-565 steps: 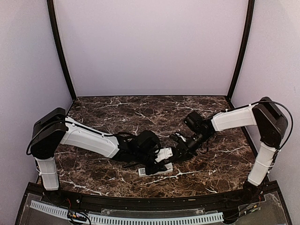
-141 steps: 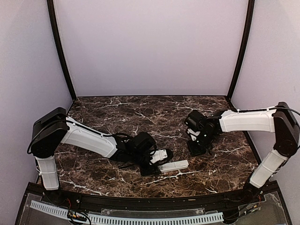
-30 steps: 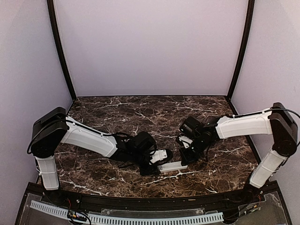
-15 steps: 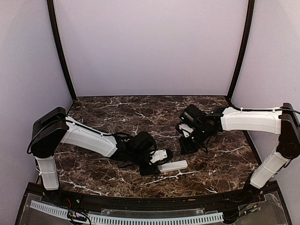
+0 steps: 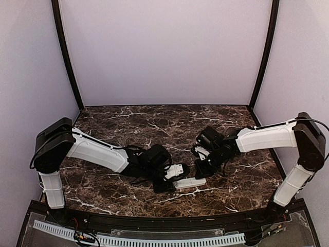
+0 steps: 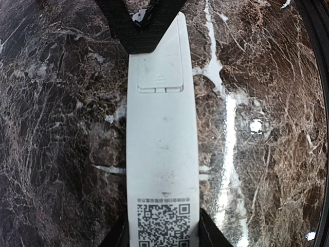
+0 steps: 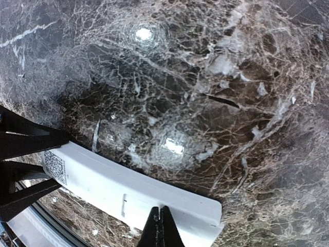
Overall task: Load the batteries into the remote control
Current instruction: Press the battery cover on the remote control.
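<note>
The remote control lies back side up on the marble near the front middle. Its QR label and shut battery cover show in the left wrist view. My left gripper is shut on the remote's label end, with a black finger at each long edge. My right gripper is shut and empty. Its joined tips rest on the remote at the cover end and also show at the top of the left wrist view. No batteries are in view.
The dark marble table is walled at the back and on both sides. A black rail runs along the front edge, just in front of the remote.
My right gripper lifted up and away from the remote half a second ago and has come back down onto its cover end. The left gripper and the remote have barely moved.
</note>
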Action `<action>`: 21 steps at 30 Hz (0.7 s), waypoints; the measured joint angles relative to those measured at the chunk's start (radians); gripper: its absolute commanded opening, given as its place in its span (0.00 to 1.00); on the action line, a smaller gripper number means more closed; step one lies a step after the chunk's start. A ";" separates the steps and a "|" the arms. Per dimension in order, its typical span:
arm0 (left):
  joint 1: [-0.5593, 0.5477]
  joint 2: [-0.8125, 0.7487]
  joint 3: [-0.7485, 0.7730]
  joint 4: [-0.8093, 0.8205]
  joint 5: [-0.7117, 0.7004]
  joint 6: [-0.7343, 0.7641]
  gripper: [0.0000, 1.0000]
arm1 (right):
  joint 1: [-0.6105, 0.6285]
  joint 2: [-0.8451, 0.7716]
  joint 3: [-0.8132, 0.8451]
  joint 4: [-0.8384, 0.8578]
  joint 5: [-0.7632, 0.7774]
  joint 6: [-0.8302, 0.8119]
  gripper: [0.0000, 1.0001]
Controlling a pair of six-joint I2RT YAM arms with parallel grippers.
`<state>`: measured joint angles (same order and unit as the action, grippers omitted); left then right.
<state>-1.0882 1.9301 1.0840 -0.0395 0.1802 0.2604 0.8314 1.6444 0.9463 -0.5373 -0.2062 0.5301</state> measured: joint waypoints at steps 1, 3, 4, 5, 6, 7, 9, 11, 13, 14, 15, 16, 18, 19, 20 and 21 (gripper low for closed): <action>0.000 0.000 0.000 0.000 0.000 0.000 0.05 | 0.000 -0.002 0.003 -0.003 0.005 0.000 0.00; 0.000 0.000 0.000 0.000 0.001 0.000 0.06 | 0.000 -0.008 0.013 -0.029 0.025 -0.001 0.00; 0.000 0.000 0.000 0.000 0.000 0.000 0.06 | 0.000 -0.014 0.020 -0.064 0.039 -0.002 0.00; 0.000 0.000 0.000 0.000 0.001 0.000 0.06 | 0.000 -0.019 0.028 -0.094 0.051 -0.005 0.00; 0.000 0.000 0.000 0.000 0.001 0.001 0.06 | 0.000 -0.023 0.042 -0.126 0.053 -0.009 0.00; 0.000 0.000 0.000 0.000 0.001 0.001 0.06 | -0.001 -0.029 0.063 -0.156 0.055 -0.014 0.00; 0.000 0.000 0.000 0.000 0.001 0.001 0.06 | -0.001 -0.045 0.104 -0.188 0.056 -0.021 0.00; 0.000 0.000 0.000 0.000 0.001 0.001 0.06 | -0.003 -0.067 0.138 -0.203 0.069 -0.024 0.00; 0.000 0.000 0.000 0.000 0.001 0.001 0.06 | -0.016 -0.088 0.147 -0.209 0.082 -0.023 0.00; 0.000 0.000 0.000 0.000 0.001 0.001 0.05 | -0.024 -0.092 0.146 -0.216 0.094 -0.022 0.00; 0.000 0.000 0.000 0.000 0.001 0.001 0.05 | -0.036 -0.092 0.140 -0.222 0.105 -0.019 0.00; 0.000 0.000 0.000 0.000 0.001 0.001 0.06 | -0.048 -0.090 0.128 -0.226 0.125 -0.015 0.00; 0.000 0.000 0.000 0.000 0.001 0.002 0.06 | -0.063 -0.075 0.101 -0.239 0.159 -0.005 0.00; 0.000 0.000 0.000 0.000 0.001 0.002 0.06 | -0.067 -0.061 0.087 -0.245 0.173 0.001 0.00; 0.000 0.000 0.000 0.000 0.001 0.002 0.06 | -0.068 -0.047 0.077 -0.248 0.183 0.005 0.00; 0.000 0.000 0.000 0.000 0.001 0.002 0.06 | -0.068 -0.032 0.067 -0.249 0.188 0.008 0.00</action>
<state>-1.0882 1.9301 1.0840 -0.0399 0.1810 0.2619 0.7635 1.6127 1.0134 -0.7860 -0.0185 0.5381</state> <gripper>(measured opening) 0.365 0.003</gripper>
